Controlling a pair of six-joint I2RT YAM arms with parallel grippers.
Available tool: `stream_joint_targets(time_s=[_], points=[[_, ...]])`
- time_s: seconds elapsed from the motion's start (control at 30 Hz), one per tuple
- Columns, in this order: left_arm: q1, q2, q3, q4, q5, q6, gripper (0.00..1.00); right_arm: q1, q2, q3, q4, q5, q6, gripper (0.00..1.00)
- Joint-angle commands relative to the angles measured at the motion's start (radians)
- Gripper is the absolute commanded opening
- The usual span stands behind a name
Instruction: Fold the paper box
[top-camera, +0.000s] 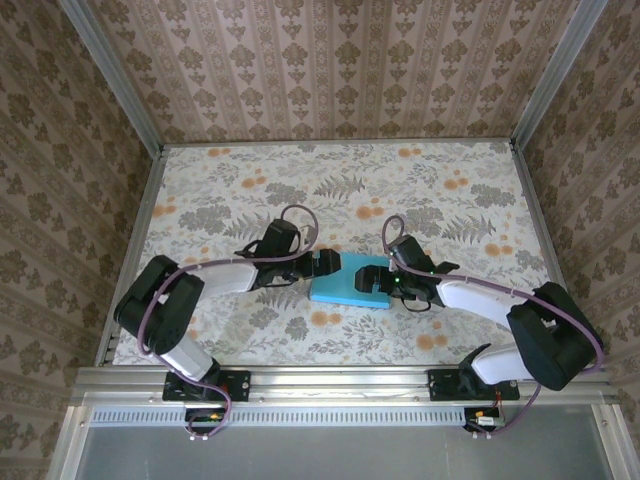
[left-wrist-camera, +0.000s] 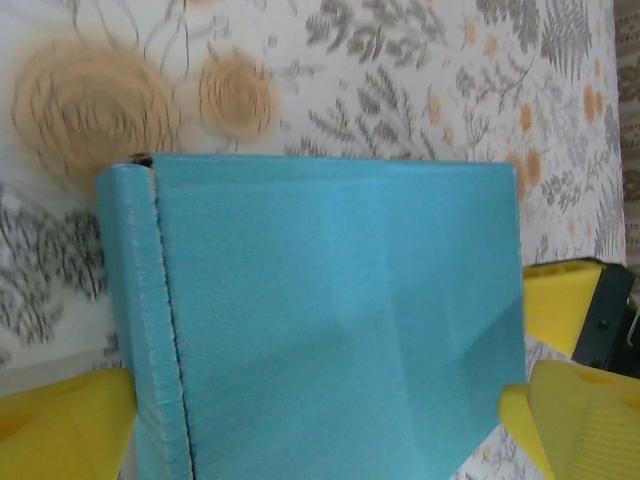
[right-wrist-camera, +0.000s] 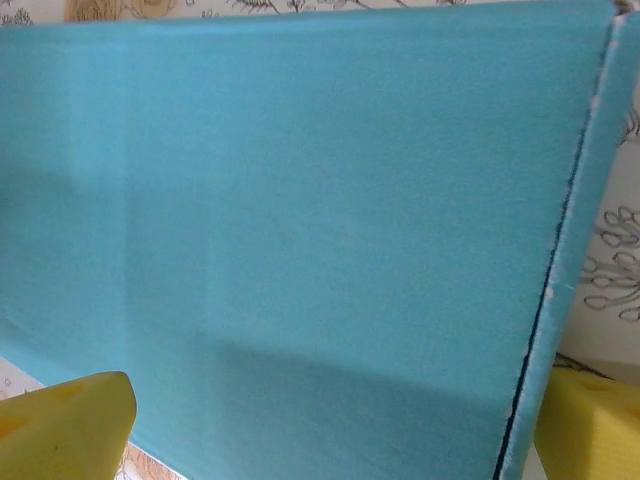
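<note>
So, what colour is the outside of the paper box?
Turquoise blue; the paper box shows best in the right wrist view.

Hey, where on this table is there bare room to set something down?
The far half of the table, beyond the paper box, is bare; so is the near strip between box and rail. Crowded: the middle, where the left gripper and right gripper flank the box.

Floral table (top-camera: 230, 180) bears the paper box (top-camera: 335, 291).
</note>
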Motion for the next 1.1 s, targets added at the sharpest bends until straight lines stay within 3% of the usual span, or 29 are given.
stream_joint_targets(time_s=[0.0, 0.3, 0.67, 0.87, 1.07], points=[[0.002, 0.019, 0.068, 0.017, 0.048, 0.035, 1.0, -0.008, 0.012, 0.059, 0.061, -0.008, -0.019, 1.0], [0.077, -0.024, 0.065, -0.084, -0.005, 0.123, 1.0, -0.057, -0.026, 0.091, -0.053, 0.125, -0.059, 1.0], [0.284, -0.332, 0.063, -0.385, -0.21, 0.397, 1.0, -0.131, -0.271, 0.085, -0.192, 0.353, -0.167, 1.0], [0.397, -0.488, -0.041, -0.277, -0.381, 0.526, 1.0, -0.164, -0.364, 0.048, -0.167, 0.482, -0.25, 1.0], [0.558, -0.491, -0.076, -0.24, -0.445, 0.571, 1.0, -0.228, -0.369, 0.061, -0.16, 0.506, -0.321, 1.0]])
